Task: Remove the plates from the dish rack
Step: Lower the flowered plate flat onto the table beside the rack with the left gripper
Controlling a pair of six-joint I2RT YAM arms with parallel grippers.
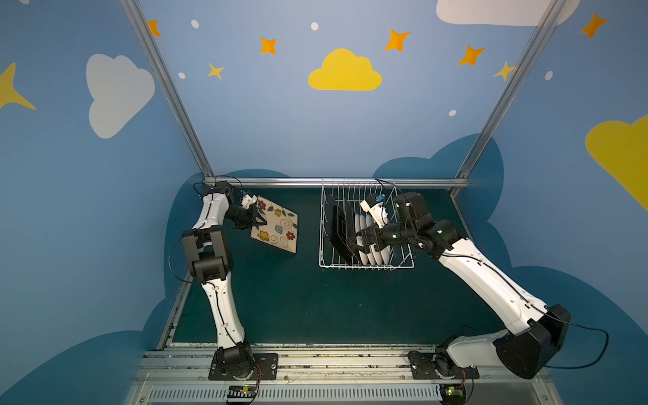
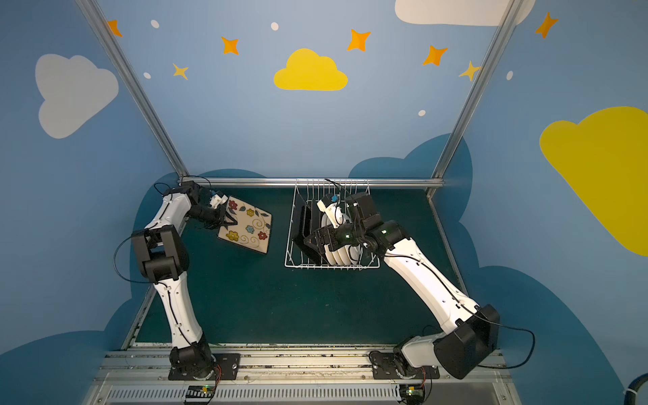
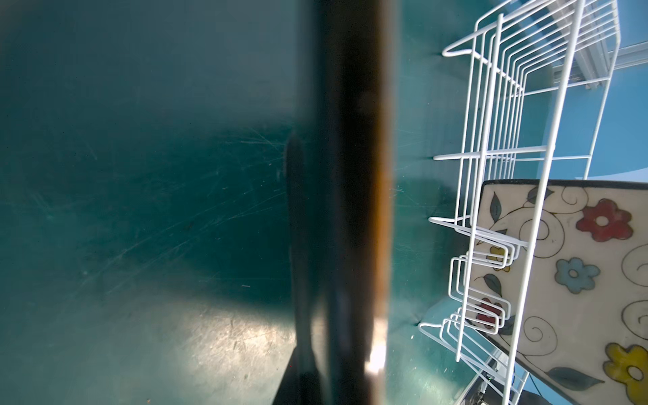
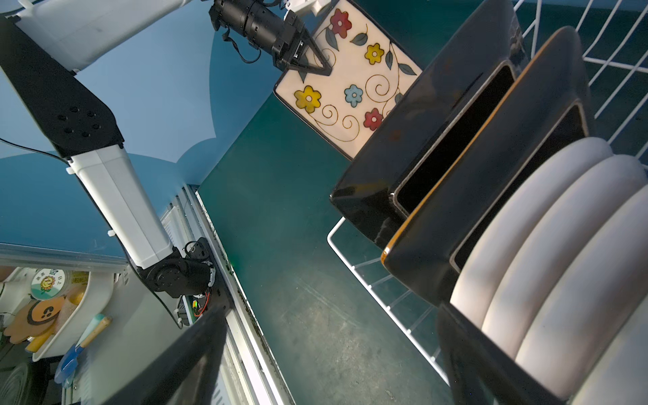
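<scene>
My left gripper [image 1: 263,223] [image 2: 232,222] is shut on one edge of a square plate [image 1: 277,228] [image 2: 247,229] [image 4: 350,87] with a pale flowered face, held tilted above the back left of the table. Seen edge-on in the left wrist view, that plate is a dark blurred band [image 3: 354,210]. The white wire dish rack [image 1: 364,267] [image 2: 333,267] [image 3: 491,140] holds upright black-backed square plates [image 1: 338,228] [image 4: 438,140] and several white round plates [image 1: 375,259] [image 4: 561,263]. My right gripper [image 1: 352,245] [image 2: 310,242] hangs open over the rack beside these plates, holding nothing.
The green table top [image 1: 298,298] lies behind the two arm bases. An aluminium rail [image 1: 315,182] runs along the back edge right behind the rack. Off the table's front side, a white bin of utensils [image 4: 70,315] shows in the right wrist view.
</scene>
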